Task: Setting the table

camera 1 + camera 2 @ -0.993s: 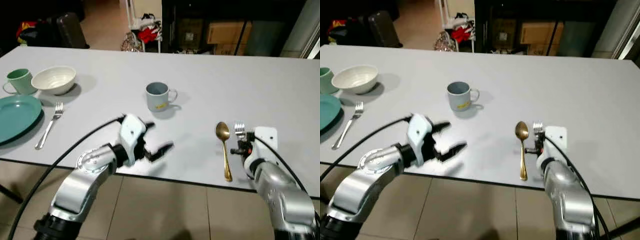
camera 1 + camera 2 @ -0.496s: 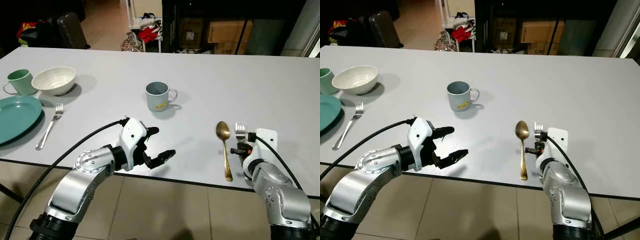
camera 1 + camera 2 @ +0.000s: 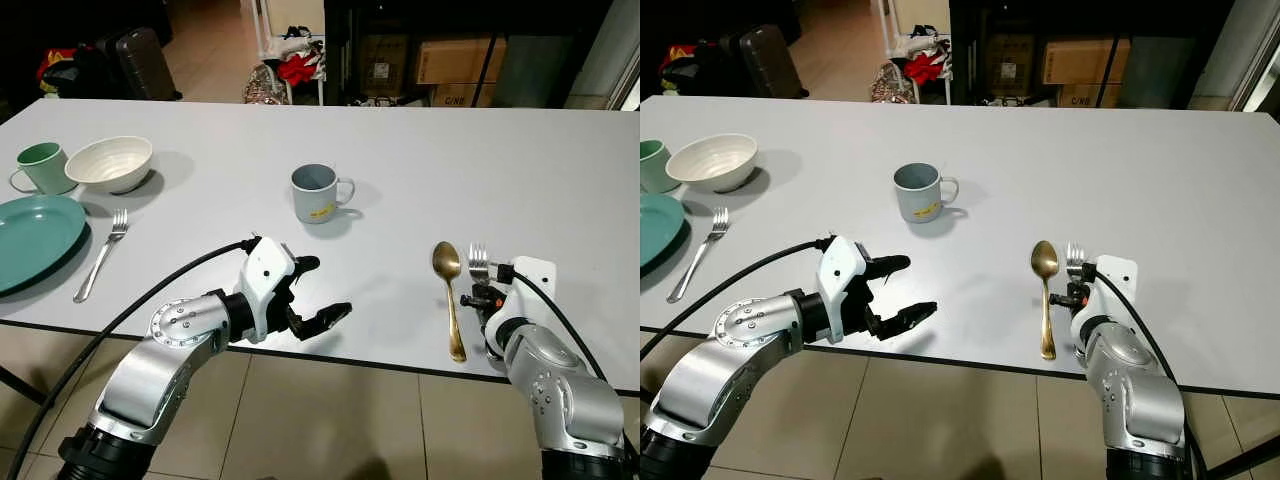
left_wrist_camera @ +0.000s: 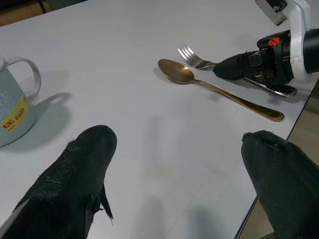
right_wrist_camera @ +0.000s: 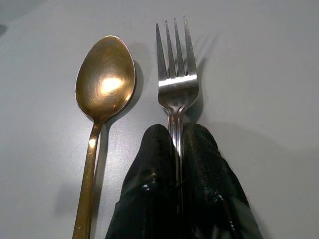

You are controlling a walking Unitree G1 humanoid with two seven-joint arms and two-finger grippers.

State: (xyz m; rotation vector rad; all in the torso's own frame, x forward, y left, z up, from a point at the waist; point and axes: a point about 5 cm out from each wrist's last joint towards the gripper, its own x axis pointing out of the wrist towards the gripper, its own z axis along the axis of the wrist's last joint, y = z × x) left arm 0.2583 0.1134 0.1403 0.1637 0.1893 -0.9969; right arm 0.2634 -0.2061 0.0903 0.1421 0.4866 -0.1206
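Observation:
A silver fork (image 5: 176, 74) is held over the white table (image 3: 480, 180) near the front right edge, and my right gripper (image 3: 477, 298) is shut on its handle. Just left of it lies a gold spoon (image 3: 447, 285), bowl pointing away from me. My left gripper (image 3: 312, 290) hovers open over the table's front edge with nothing between its fingers (image 4: 79, 174). A grey mug (image 3: 319, 192) with a yellow label stands mid-table. At the far left sit a teal plate (image 3: 30, 235), a second fork (image 3: 100, 255), a white bowl (image 3: 108, 160) and a green mug (image 3: 38, 165).
Beyond the table's far edge stand a dark suitcase (image 3: 140, 65), a rack with red and white items (image 3: 292, 62) and cardboard boxes (image 3: 455, 65). Tiled floor (image 3: 330, 420) lies below the near edge.
My left gripper has drawn back slightly toward the front edge. The right gripper stays shut on the fork beside the spoon. The camera has shifted a little.

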